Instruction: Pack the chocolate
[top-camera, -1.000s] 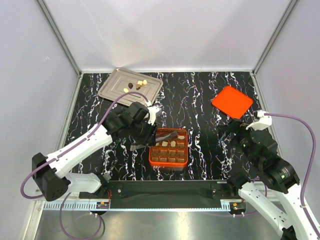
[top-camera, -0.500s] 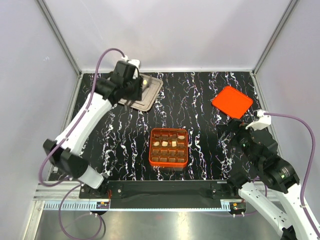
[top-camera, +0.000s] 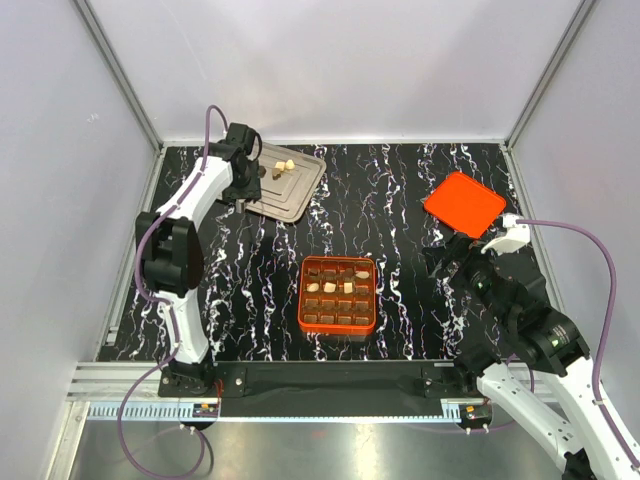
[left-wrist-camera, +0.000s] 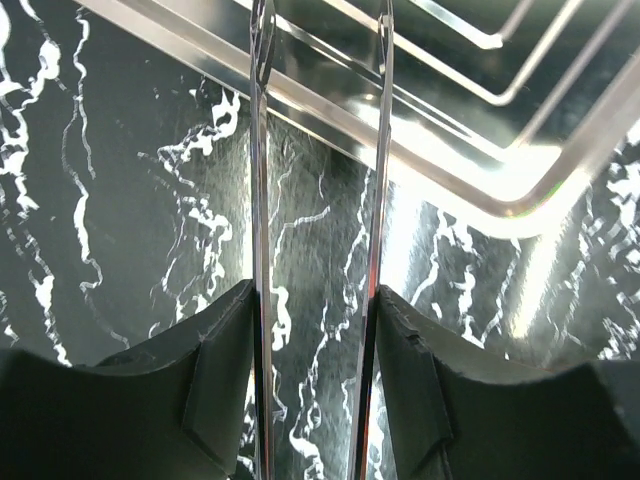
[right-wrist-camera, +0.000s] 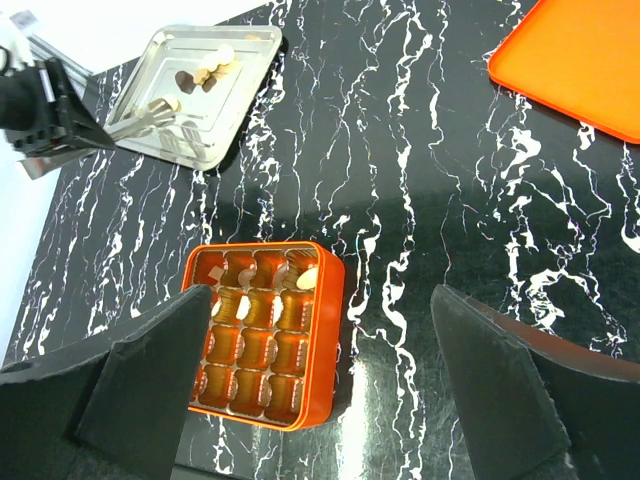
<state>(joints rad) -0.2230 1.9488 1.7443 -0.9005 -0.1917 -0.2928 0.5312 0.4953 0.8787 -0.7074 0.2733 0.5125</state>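
Chocolate (top-camera: 347, 287) fills a few cells in the far rows of the orange box (top-camera: 338, 326) nearest you, the cream bits showing plainly. Beside it, your right gripper (right-wrist-camera: 320, 295) hangs with its jaws wide apart, empty. Farther back, your left gripper (left-wrist-camera: 320, 40) has swung from the box to the metal tray (top-camera: 303, 188), so one delivery looks done and another pick is starting. Its thin fingers (left-wrist-camera: 262, 150) stand slightly apart, widening, holding nothing, tips at the tray's rim. A few pieces (top-camera: 284, 166) wait there.

We find no writing, label, brand or number that we can read; the fine marks along the front rail (top-camera: 140, 411) are too small.
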